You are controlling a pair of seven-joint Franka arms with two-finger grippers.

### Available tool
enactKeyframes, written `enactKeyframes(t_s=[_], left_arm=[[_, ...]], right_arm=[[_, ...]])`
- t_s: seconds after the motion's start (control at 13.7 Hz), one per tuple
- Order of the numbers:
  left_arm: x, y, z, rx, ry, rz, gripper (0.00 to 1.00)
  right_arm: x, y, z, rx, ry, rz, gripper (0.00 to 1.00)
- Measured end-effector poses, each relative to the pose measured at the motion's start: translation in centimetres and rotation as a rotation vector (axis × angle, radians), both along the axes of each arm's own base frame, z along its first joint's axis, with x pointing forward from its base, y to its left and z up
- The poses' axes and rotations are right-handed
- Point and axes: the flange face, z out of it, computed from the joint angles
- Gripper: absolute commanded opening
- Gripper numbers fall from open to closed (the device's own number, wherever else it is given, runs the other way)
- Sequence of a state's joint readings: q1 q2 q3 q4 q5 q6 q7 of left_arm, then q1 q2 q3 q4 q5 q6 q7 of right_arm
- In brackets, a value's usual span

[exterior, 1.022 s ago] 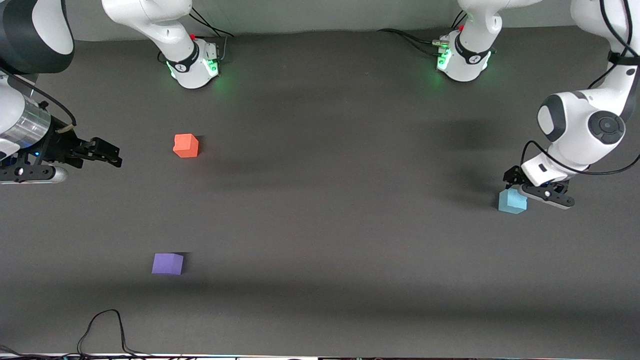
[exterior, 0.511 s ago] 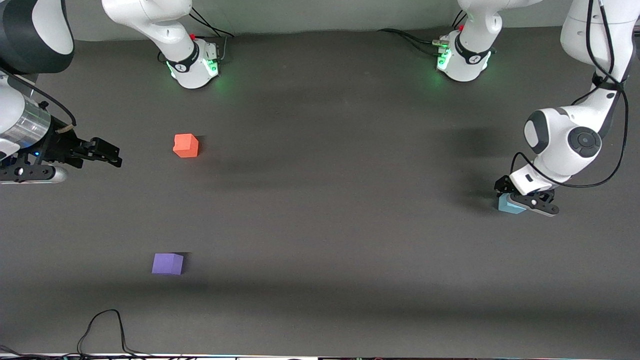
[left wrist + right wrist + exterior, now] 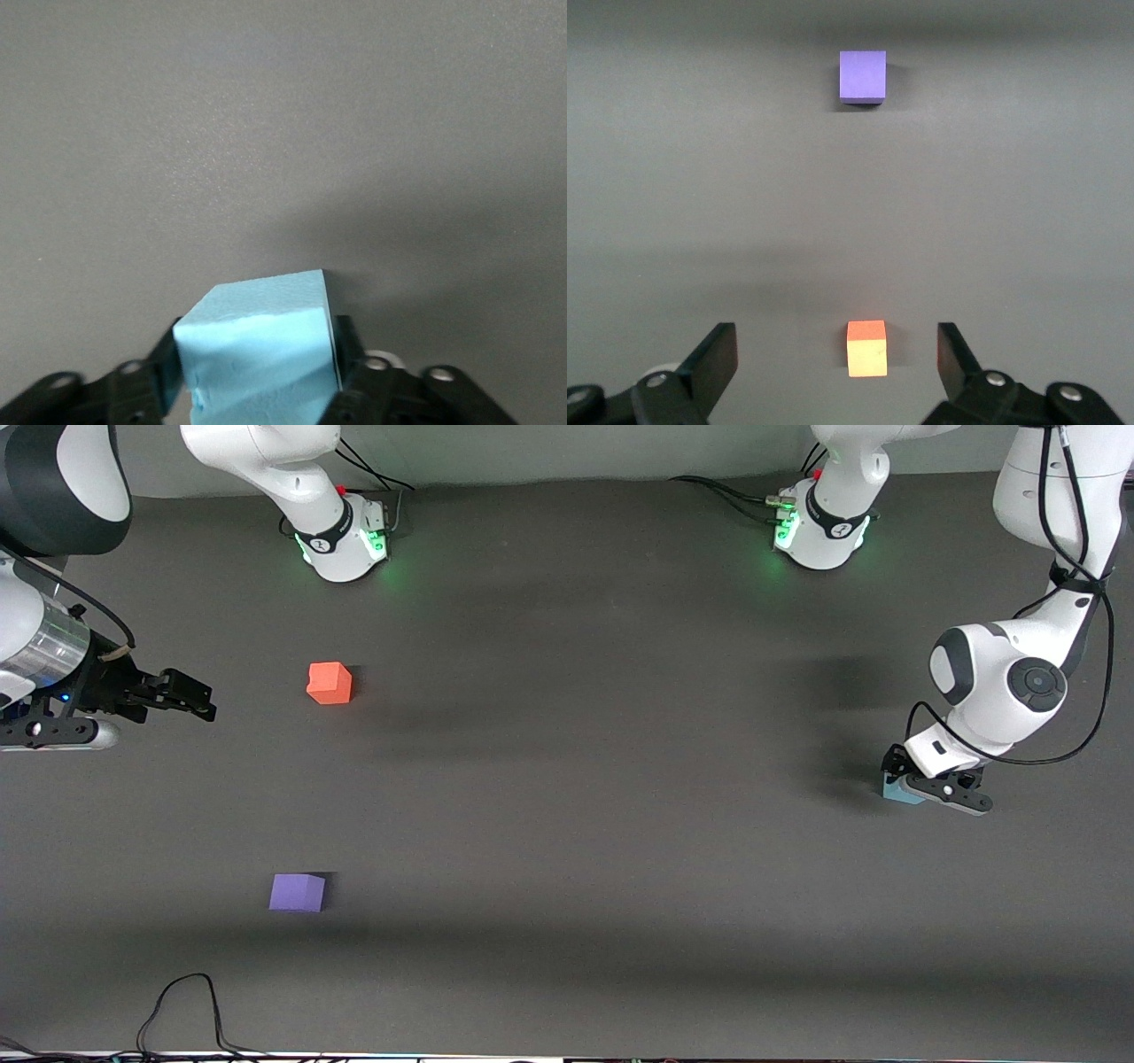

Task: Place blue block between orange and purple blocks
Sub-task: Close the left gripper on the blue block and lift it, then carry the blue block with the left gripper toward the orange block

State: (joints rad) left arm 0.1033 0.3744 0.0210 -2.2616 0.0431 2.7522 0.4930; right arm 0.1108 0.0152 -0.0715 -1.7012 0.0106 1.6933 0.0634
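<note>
The blue block (image 3: 897, 792) sits on the table at the left arm's end, mostly hidden under my left gripper (image 3: 912, 784). In the left wrist view the block (image 3: 257, 328) fills the gap between the black fingers (image 3: 166, 359), which press on both its sides. The orange block (image 3: 330, 683) lies toward the right arm's end. The purple block (image 3: 298, 892) lies nearer the front camera than it. My right gripper (image 3: 205, 707) waits open and empty, hovering beside the orange block. The right wrist view shows the orange block (image 3: 866, 348) and the purple block (image 3: 862, 76).
A black cable (image 3: 182, 1005) loops on the table edge nearest the front camera. The two arm bases (image 3: 341, 536) stand at the table's edge farthest from that camera. Bare grey table (image 3: 576, 779) lies between the blocks.
My left gripper has come down over the blue block, so that the block is now between its fingers. The block stays in place. The right arm has not moved.
</note>
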Motion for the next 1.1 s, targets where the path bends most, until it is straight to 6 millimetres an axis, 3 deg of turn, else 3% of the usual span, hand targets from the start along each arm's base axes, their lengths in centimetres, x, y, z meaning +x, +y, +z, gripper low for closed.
enactKeyframes(t_s=[0.29, 0.44, 0.58, 0.66, 0.8, 1.1], left_arm=[[1.4, 0.3, 1.5, -0.003, 0.042, 0.011, 0.34], [3.2, 0.1, 5.1, -0.011, 0.112, 0.061, 0.34], [4.7, -2.5, 10.4, -0.018, 0.175, 0.128, 0.35], [5.0, -5.2, 12.9, -0.018, 0.193, 0.164, 0.35], [4.8, -12.9, 16.3, -0.016, 0.203, 0.237, 0.35], [0.6, -32.6, 17.6, -0.027, 0.18, 0.365, 0.35]], right_arm=[[0.0, 0.0, 0.0, 0.0, 0.0, -0.001, 1.0], [0.0, 0.0, 0.0, 0.0, 0.0, -0.001, 1.0], [0.0, 0.0, 0.0, 0.0, 0.001, -0.002, 1.0], [0.0, -0.1, 0.0, 0.0, 0.001, -0.002, 1.0], [0.0, -0.1, 0.0, 0.0, 0.001, -0.003, 1.0], [0.0, -0.1, 0.0, 0.0, 0.001, -0.004, 1.0]])
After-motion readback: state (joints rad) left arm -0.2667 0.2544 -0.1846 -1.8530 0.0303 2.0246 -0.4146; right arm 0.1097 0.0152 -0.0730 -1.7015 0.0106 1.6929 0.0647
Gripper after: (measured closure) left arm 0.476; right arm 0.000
